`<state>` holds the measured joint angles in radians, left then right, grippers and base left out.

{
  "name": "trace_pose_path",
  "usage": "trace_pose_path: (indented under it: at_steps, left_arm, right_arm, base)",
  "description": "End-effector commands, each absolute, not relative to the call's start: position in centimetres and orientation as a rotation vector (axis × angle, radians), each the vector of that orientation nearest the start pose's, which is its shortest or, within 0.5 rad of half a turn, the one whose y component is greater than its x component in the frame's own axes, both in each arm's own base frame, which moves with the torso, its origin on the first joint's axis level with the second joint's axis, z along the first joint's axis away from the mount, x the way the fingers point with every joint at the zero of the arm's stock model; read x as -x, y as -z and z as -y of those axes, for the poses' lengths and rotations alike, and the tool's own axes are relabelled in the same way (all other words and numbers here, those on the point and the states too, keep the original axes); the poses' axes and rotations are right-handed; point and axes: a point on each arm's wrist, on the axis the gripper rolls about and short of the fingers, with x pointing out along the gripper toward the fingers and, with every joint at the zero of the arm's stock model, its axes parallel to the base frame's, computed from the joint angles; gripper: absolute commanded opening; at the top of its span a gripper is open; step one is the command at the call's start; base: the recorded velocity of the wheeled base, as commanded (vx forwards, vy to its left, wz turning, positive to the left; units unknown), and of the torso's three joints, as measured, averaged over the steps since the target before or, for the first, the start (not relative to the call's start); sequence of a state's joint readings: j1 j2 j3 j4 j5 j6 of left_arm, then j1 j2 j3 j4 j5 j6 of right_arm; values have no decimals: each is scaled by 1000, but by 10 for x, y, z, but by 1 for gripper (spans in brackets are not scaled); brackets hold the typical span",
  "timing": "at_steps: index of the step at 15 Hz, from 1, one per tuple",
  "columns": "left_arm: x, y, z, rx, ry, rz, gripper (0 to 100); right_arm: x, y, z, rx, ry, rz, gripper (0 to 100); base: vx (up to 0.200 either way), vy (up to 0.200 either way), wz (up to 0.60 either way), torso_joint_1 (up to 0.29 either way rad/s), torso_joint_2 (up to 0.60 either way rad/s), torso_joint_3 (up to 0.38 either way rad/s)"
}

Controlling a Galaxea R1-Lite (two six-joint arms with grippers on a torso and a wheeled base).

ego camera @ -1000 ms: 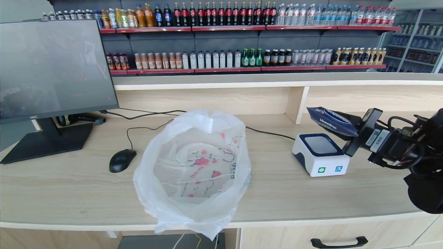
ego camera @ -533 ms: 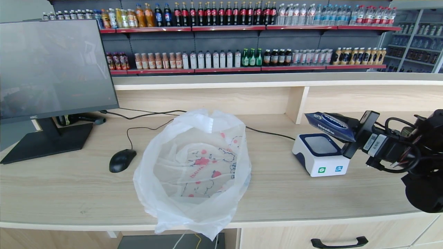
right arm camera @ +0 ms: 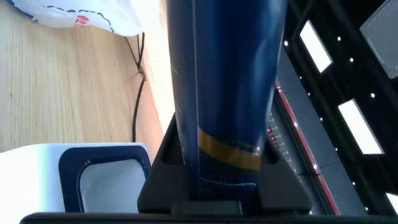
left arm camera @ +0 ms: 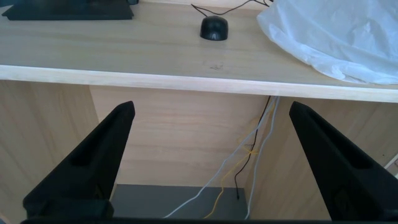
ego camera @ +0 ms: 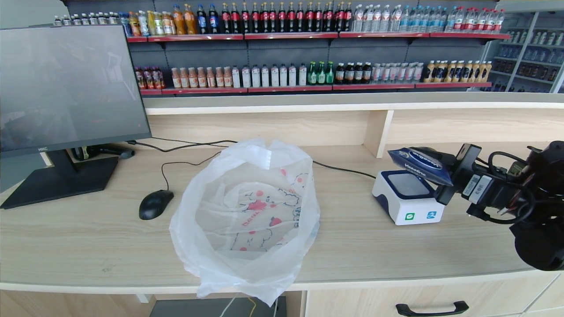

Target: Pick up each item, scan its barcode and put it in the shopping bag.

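At the head view's right, your right gripper (ego camera: pixel 446 172) clenches its fingers (ego camera: pixel 466 155) on the dark blue soft tube (ego camera: pixel 419 164), tilted close above the white box scanner (ego camera: pixel 407 197), presumably to show its barcode, while the translucent plastic shopping bag (ego camera: pixel 246 211) gapes mid-frame and the left gripper (left arm camera: pixel 211 109) hangs spread and empty below the tabletop (left arm camera: pixel 124 56) edge.

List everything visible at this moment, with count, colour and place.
counter: one, light wood, across the front
shopping bag: one, clear plastic with red print, mid-counter, mouth open
scanner: one, white with dark blue top, on the counter at the bag's right
tube: one, dark blue, held above the scanner
mouse: one, black, at the bag's left
monitor: one, black, at the counter's left end
cables: at least two, black, behind the bag
bottles: many, mixed colours, on the back shelves
drawer handle: one, black, under the counter
left tool: open, low in front of the counter
right tool: shut on the tube
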<state>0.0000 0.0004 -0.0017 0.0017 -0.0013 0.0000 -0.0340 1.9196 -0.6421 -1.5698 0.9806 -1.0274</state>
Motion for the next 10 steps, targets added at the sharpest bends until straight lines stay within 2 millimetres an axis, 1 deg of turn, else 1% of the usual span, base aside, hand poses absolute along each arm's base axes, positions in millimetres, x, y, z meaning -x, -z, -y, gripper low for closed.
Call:
trace_pose_path:
  at_steps: [1,2,4,6,8,10]
  left_arm:
    - [23,-76,0,0,2,0,100]
    - [23,-76,0,0,2,0,100]
    - [23,-76,0,0,2,0,100]
    - [23,-76,0,0,0,0,100]
    - [23,-76,0,0,2,0,100]
    - [23,-76,0,0,2,0,100]
  right_arm:
    - [-315,-163,-8,1089,-728,733,0]
    - [-315,-163,-7,1091,-728,735,0]
    - [-316,-158,-8,1107,-747,741,0]
    - [-319,-157,-9,1104,-754,747,0]
    - [-320,-156,-15,1098,-768,753,0]
    - [-321,-154,-15,1098,-770,749,0]
  base:
    - [0,0,0,0,0,0]
    - [0,0,0,0,0,0]
    - [0,0,0,0,0,0]
    - [0,0,0,0,0,0]
    - [0,0,0,0,0,0]
    - [0,0,0,0,0,0]
